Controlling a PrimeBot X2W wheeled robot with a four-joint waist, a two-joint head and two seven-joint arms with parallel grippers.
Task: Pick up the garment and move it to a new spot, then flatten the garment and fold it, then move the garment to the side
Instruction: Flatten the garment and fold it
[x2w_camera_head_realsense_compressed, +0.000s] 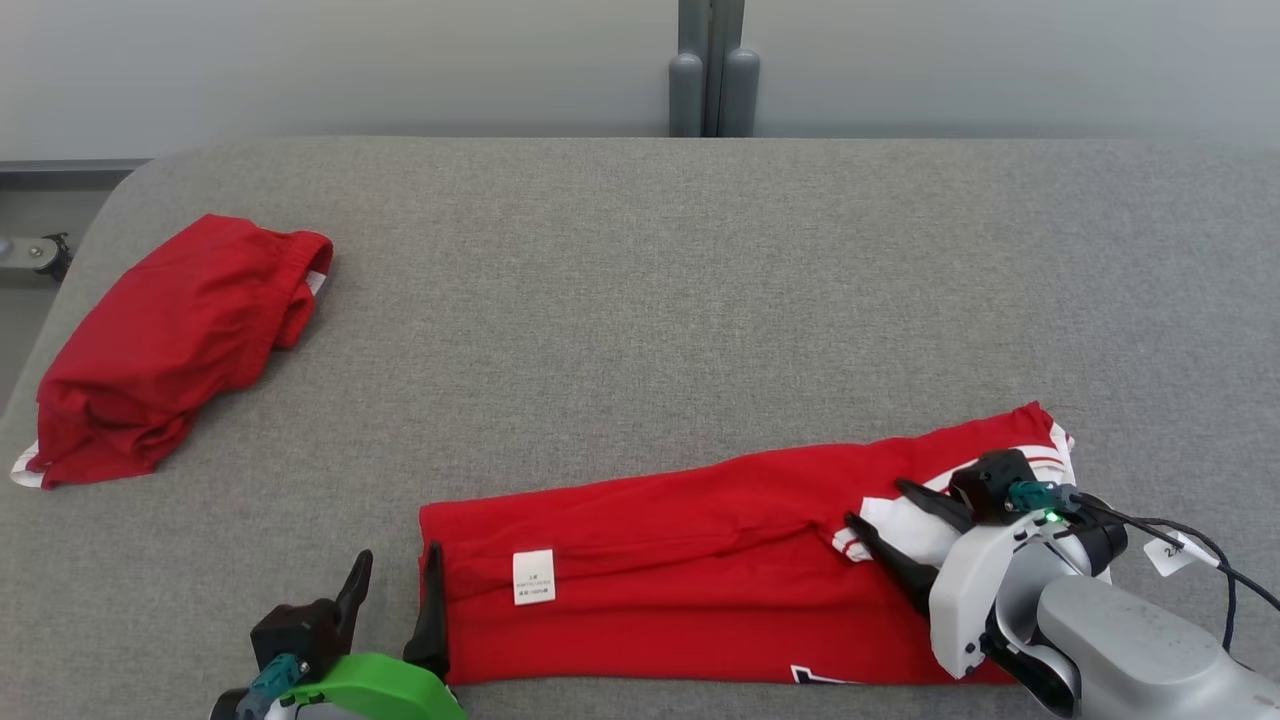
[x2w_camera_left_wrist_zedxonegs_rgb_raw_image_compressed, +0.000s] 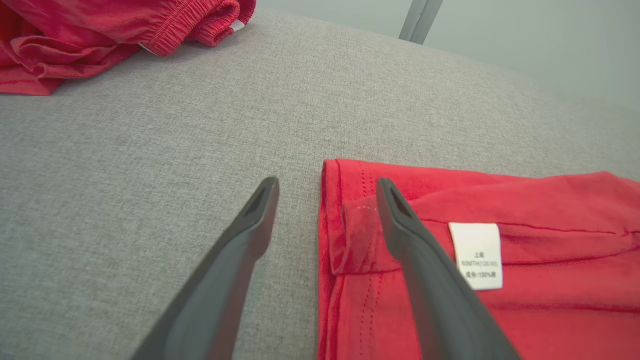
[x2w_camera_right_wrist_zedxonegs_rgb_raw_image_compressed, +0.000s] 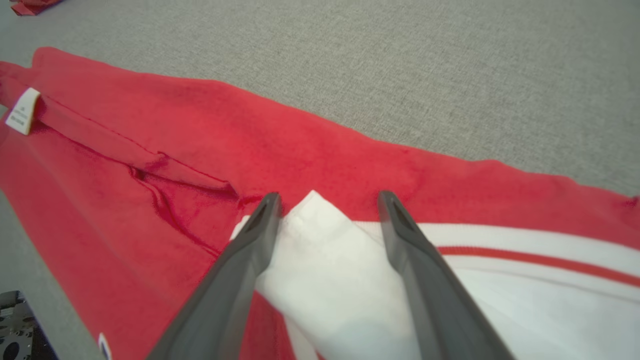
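Slippage is the danger: the garment (x2w_camera_head_realsense_compressed: 680, 580) lies folded lengthwise along the worktop's (x2w_camera_head_realsense_compressed: 640, 300) front edge, left fingers (x2w_camera_head_realsense_compressed: 432, 610) spread astride its hem (x2w_camera_left_wrist_zedxonegs_rgb_raw_image_compressed: 330, 215), right fingers (x2w_camera_head_realsense_compressed: 890, 560) spread over the white sleeve (x2w_camera_right_wrist_zedxonegs_rgb_raw_image_compressed: 325, 260). Closing on only the top layer would likely undo the fold.

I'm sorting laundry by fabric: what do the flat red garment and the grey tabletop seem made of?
Flat red garment: soft matte knit, probably cotton jersey; it creases gently and shows stitched hems. Grey tabletop: matte woven cloth covering, judging by its flecked, grainy weave; what lies beneath is hidden.
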